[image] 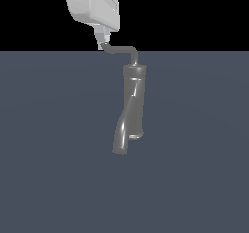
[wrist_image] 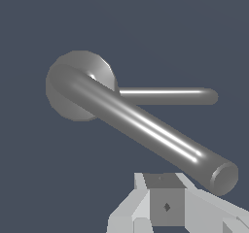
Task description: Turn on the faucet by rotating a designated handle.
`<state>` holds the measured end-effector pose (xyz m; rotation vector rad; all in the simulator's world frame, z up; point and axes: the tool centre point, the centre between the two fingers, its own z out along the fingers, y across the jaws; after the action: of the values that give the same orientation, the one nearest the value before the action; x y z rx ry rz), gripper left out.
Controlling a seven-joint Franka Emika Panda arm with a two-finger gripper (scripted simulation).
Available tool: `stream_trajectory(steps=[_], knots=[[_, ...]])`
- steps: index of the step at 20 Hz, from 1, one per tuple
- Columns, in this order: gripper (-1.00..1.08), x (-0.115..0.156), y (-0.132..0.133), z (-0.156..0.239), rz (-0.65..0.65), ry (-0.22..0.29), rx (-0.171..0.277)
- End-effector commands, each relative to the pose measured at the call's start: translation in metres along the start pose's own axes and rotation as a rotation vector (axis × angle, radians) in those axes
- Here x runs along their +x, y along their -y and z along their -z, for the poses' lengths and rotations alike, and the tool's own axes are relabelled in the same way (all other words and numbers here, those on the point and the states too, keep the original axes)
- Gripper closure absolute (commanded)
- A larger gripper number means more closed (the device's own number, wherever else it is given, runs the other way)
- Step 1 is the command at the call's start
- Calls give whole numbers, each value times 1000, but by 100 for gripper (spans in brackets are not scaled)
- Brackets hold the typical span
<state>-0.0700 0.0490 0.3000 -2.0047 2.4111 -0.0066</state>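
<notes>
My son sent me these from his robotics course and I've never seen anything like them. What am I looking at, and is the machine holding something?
These are computer-rendered pictures of a simulated robot arm, not photos. The exterior view is taken from a camera off the arm. The pale block at its top is the arm's gripper, its two-fingered hand. Below it stands a dark grey faucet: an upright column with a thick curved spout, on a plain blue-grey surface. From the top of the column a thin bent rod, the handle, reaches toward the exterior view's left, and the gripper's tip meets its end. Whether the fingers actually clamp it cannot be told.

The wrist view comes from a camera on the arm's wrist, looking down on the faucet's round cap, with the handle, which looks thick up close, extending from it and the thinner-looking spout farther below. The pale shapes at the edge are part of the gripper.
</notes>
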Motion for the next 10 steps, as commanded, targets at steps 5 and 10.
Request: stream_trajectory(steps=[5,10], knots=[[108,18,-19,0,-7,-2,-6],[108,18,-24,0,0,-2,-3]])
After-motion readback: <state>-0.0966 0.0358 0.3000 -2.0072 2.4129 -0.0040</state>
